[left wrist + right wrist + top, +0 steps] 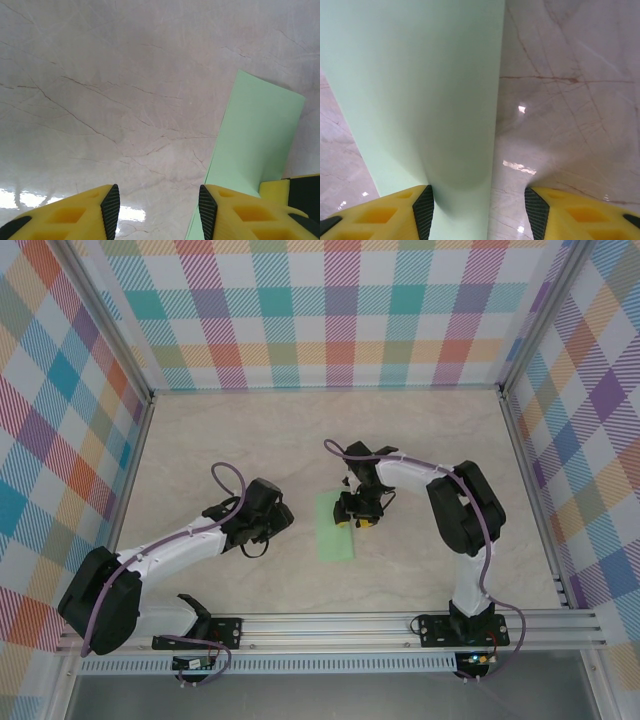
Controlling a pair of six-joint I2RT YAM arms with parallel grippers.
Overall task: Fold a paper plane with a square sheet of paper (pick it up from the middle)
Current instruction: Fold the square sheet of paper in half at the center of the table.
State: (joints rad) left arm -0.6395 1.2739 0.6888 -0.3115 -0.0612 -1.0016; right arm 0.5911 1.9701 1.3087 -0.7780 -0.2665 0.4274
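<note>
Seen from above, two white robot arms stand bolted to a silver metal rail (330,625) along the near edge of a pale, marble-patterned counter (250,440).

The left arm reaches toward the middle. Its left end effector (280,522) hangs over bare counter, just left of the paper and apart from it. In its own wrist camera the left end effector (159,212) shows two yellow fingers with black pads (110,210). They stand well apart, with bare counter between them.

A pale mint-green sheet of thin paper (330,535) lies near the middle of the counter, between the two end effectors. It appears as a narrow upright rectangle (longer from near to far than from left to right). In the left wrist view the sheet (255,135) lies to the right of the fingers.

The right arm bends in from the right, and its right end effector (354,522) sits over the far right part of the sheet. In the right wrist view its yellow fingers (425,205) are spread apart. The sheet (420,90) reaches in from the left, its straight right edge running between them. Whether the left pad touches the paper I cannot tell.

Beyond the counter, colourful checked walls (330,310) enclose the far and side edges.
</note>
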